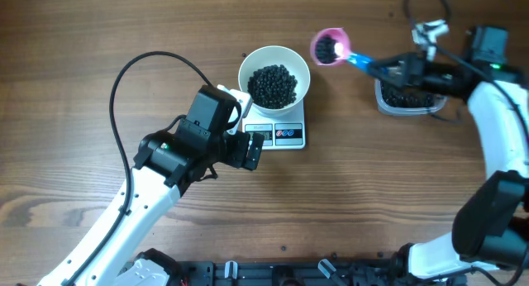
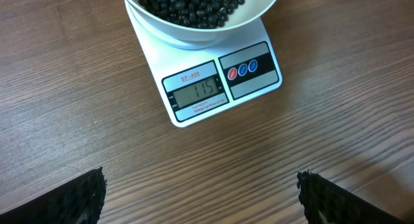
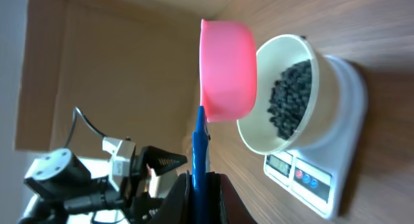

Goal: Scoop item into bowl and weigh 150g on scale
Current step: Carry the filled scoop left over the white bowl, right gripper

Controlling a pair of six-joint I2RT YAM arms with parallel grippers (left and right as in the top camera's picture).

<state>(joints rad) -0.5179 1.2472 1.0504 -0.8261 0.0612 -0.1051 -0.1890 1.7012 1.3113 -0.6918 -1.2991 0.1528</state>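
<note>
The white bowl [image 1: 274, 74] sits on the white scale [image 1: 283, 135], filled with small black beans [image 1: 273, 85]. In the left wrist view the scale [image 2: 223, 81] has its display facing me and reads 115, with the bowl [image 2: 194, 26] on top. My right gripper [image 1: 395, 69] is shut on the blue handle [image 3: 200, 153] of a pink scoop [image 1: 328, 47] that carries beans, just right of the bowl and level. The right wrist view has the scoop [image 3: 226, 68] beside the bowl [image 3: 284, 98]. My left gripper [image 1: 252, 150] is open, well above the table in front of the scale.
A clear plastic tub [image 1: 407, 100] with more black beans stands at the right, under my right arm. The left arm's black cable [image 1: 124, 79] loops over the left of the wooden table [image 1: 372, 195].
</note>
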